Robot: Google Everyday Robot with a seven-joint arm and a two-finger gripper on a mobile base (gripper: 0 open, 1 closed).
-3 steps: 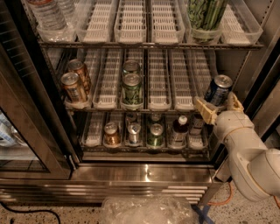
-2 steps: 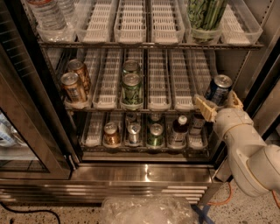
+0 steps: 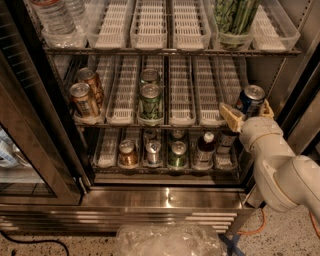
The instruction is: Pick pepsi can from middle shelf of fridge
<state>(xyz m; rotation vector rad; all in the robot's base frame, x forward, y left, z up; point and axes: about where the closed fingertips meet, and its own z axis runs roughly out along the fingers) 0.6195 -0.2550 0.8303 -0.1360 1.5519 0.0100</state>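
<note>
The pepsi can (image 3: pixel 251 98), dark blue with a silver top, stands upright at the front right end of the middle shelf (image 3: pixel 182 95), a rack of long white slotted lanes in the fridge (image 3: pixel 150 197). My gripper (image 3: pixel 247 111) reaches in from the lower right. Its tan fingers (image 3: pixel 230 116) sit on either side of the can, not yet closed on it. The can's lower part is hidden behind the gripper.
Two green cans (image 3: pixel 151 100) stand mid-shelf and two copper-brown cans (image 3: pixel 84 99) at the left. The upper rack holds clear bins with water bottles (image 3: pixel 55 15) and a green-filled tub (image 3: pixel 235 17). Small bottles and cans (image 3: pixel 170 152) fill the lower rack. The open glass door (image 3: pixel 30 150) is at the left, and a clear plastic bag (image 3: pixel 170 240) lies on the floor.
</note>
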